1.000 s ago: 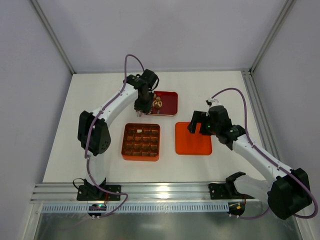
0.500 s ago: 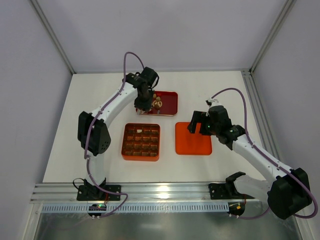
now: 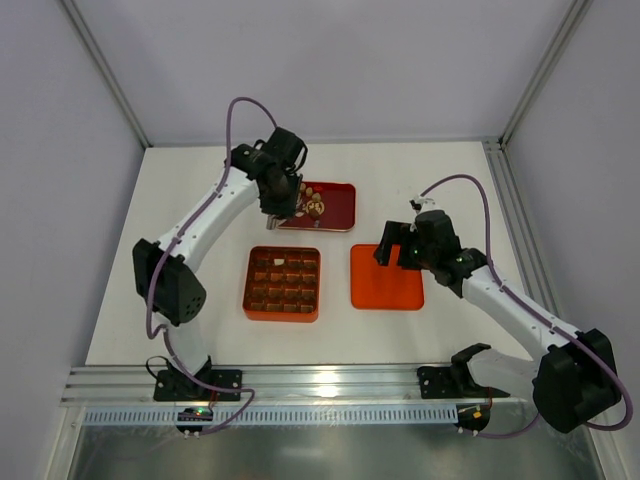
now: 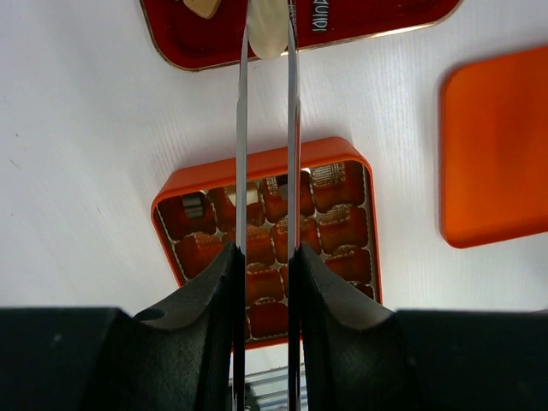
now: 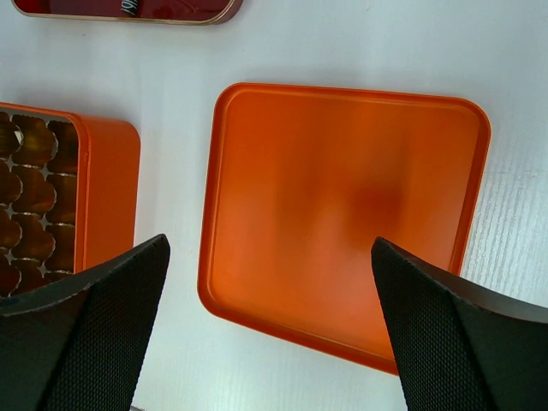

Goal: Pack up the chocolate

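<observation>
Now left end effector (image 4: 268, 17) pinches chocolate (image 4: 268, 36) — tray (image 4: 188, 38) beneath; box (image 4: 338, 152) nearby.

2 arms are showing white links and black joint housings: left arm (image 3: 205, 215) at centre left, right arm (image 3: 510, 305) at lower right. 1 purple cable (image 3: 233, 115) is looping along each. Left gripper (image 4: 267, 26) is bearing 2 thin silvery blades; right gripper (image 5: 270, 244), 2 black textured fingers.

The table (image 3: 450, 180) carried two arms, each with one claw: the left claw (image 4: 267, 13) and the right claw (image 5: 270, 247). There was one orange box (image 3: 249, 285), one orange lid (image 3: 386, 277) and one red tin (image 3: 340, 205). Two cream chocolates (image 4: 267, 38) showed up close (the tin's other pieces were too small to count).
</observation>
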